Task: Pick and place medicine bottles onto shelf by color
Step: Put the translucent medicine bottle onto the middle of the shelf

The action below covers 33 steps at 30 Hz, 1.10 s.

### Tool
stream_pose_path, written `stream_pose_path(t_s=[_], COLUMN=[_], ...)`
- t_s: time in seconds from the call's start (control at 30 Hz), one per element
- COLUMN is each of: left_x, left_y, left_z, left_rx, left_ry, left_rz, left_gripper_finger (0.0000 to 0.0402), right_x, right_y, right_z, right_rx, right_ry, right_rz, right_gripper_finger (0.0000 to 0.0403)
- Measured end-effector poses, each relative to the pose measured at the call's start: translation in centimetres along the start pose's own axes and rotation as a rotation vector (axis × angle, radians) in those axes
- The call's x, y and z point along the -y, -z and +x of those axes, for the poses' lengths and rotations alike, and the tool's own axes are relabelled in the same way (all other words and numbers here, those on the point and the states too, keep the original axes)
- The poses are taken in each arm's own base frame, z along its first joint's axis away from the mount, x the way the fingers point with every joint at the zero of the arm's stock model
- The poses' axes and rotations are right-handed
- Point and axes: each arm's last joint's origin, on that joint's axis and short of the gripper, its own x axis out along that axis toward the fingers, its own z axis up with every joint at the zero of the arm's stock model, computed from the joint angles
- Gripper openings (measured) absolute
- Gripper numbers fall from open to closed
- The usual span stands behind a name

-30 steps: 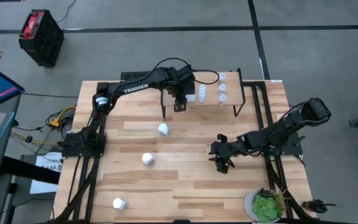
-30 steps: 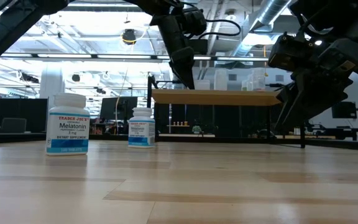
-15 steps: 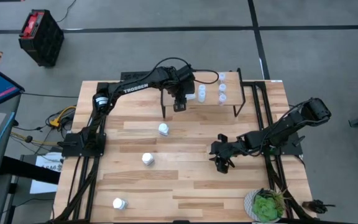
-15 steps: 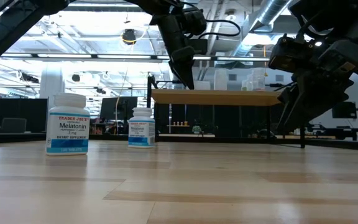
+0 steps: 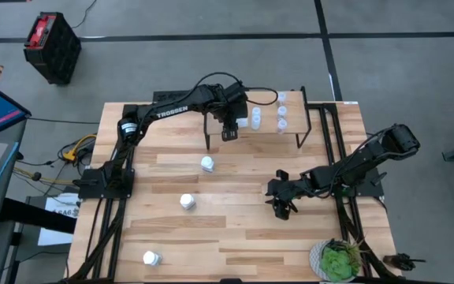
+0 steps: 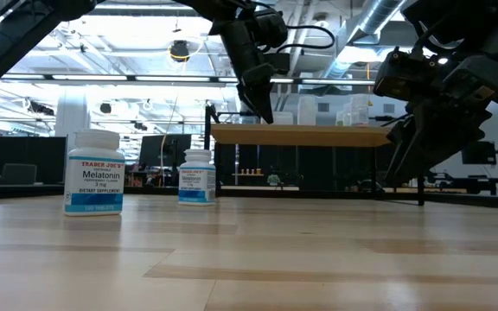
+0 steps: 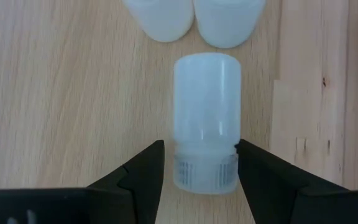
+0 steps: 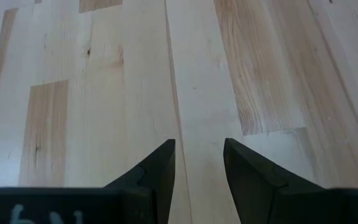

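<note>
A: Where is the left claw (image 7: 197, 163) right now?

B: Over the shelf (image 5: 290, 136), its fingers flanking the ribbed cap of a pale translucent bottle (image 7: 206, 128) that lies on its side just beside two others. I can't tell whether they pinch the cap or have let go.

A: What could go wrong?

B: If the fingers drag on the cap as the claw lifts, the bottle could knock into its neighbours. That's my guess.

A: And the right claw (image 8: 199, 163)?

B: Spread and empty, low over the surface (image 5: 243, 237), well in front of the shelf.

A: The rest?

B: Three white bottles (image 5: 207, 164) stand on the surface in front of the shelf, and a potted plant (image 5: 338, 259) sits further forward. Behind the shelf is a room with ceiling ducts.
</note>
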Motion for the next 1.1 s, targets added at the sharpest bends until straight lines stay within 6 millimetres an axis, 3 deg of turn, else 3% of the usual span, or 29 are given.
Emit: stream_pose_path(t_s=[0.13, 0.43, 0.73, 0.97, 1.1], left_x=[0.0, 0.0, 0.5, 2.1, 3.1], left_y=[0.0, 0.0, 1.0, 0.9, 1.0], left_z=[0.0, -0.1, -1.2, -3.9, -4.2], left_rx=[0.0, 0.0, -0.143, -0.183, -0.256], left_ry=[0.0, -0.001, -0.112, -0.234, -0.289], left_rz=[0.0, 0.011, 0.06, 0.187, 0.282], left_gripper_finger=[0.0176, 0.0105, 0.0127, 0.0106, 0.0112], right_x=[0.0, 0.0, 0.0, 0.0, 0.0], right_y=[0.0, 0.0, 0.0, 0.0, 0.0], right_z=[0.0, 0.0, 0.0, 0.0, 0.0], right_rx=[0.0, 0.0, -0.001, -0.002, -0.002], right_ry=[0.0, 0.0, 0.001, 0.002, 0.001], right_rz=[0.0, 0.0, -0.001, -0.001, -0.001], right_gripper_finger=[0.0159, 0.0159, 0.0159, 0.0159, 0.0159])
